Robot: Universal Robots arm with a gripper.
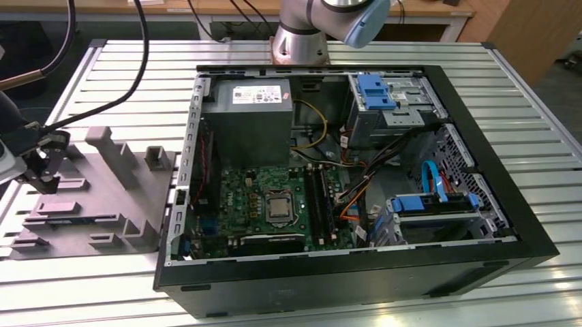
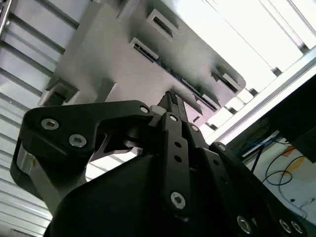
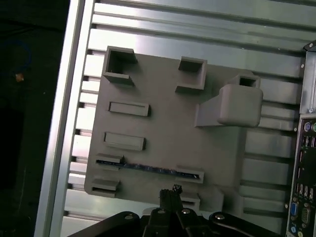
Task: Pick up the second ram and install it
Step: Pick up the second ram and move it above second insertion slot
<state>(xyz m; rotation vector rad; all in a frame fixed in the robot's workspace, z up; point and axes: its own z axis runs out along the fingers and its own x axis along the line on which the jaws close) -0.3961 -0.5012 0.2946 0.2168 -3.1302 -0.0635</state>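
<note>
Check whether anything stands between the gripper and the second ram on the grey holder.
Nothing visible does. In the first wrist view the gripper hovers over the grey holder, right beside the second ram, which sits on edge in its slot. Between them there is just bare holder surface. The second wrist view agrees.

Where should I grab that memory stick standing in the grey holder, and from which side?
Grip the memory stick by its exposed long top edge, near the middle, coming straight down from above. It stands on edge in a narrow slot of the grey holder, so the jaws should pinch across its two flat faces.
</note>
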